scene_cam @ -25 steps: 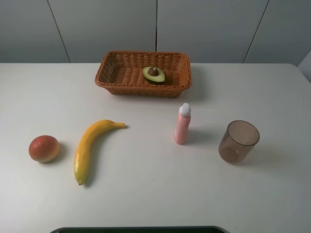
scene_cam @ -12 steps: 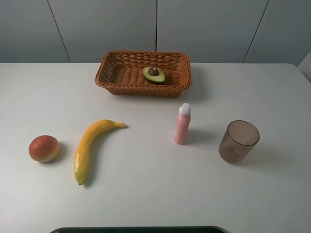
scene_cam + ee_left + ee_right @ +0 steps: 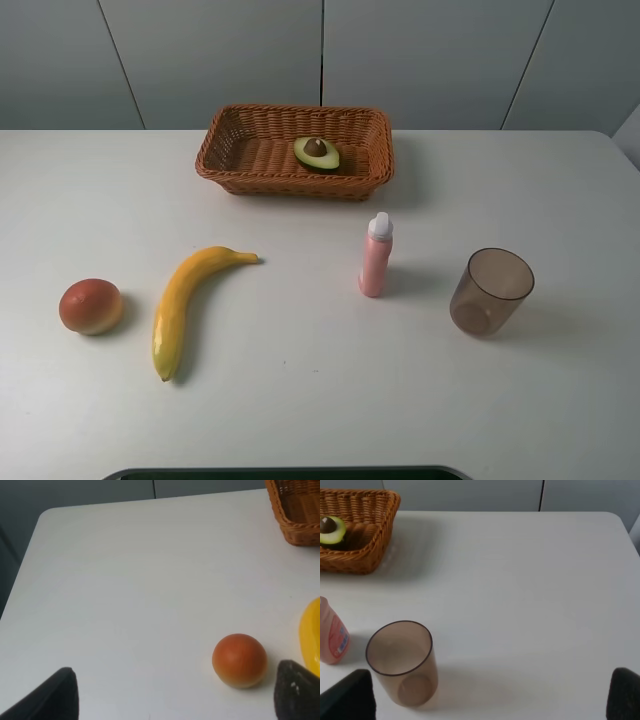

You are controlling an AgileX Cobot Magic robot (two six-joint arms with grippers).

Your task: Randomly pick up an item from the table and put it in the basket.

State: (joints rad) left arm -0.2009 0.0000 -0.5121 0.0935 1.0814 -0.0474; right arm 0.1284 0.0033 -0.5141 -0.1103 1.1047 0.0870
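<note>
From the high camera, the avocado half (image 3: 317, 153) is being shown lying cut side up inside the basket (image 3: 232, 160), at the top centre of the table (image 3: 320, 400). Lower left, a red-orange fruit (image 3: 90, 306) and a banana (image 3: 185, 303) are being seen side by side; a pink bottle (image 3: 377, 256) is standing upright at centre, a brown cup (image 3: 490, 291) to its right.

In the left wrist view, the left gripper (image 3: 175, 692) is being shown with its fingers spread wide, nothing between them, the fruit just inside the right one.

In the right wrist view, the right gripper (image 3: 487, 695) is likewise being held wide apart and empty, the cup at lower left.
</note>
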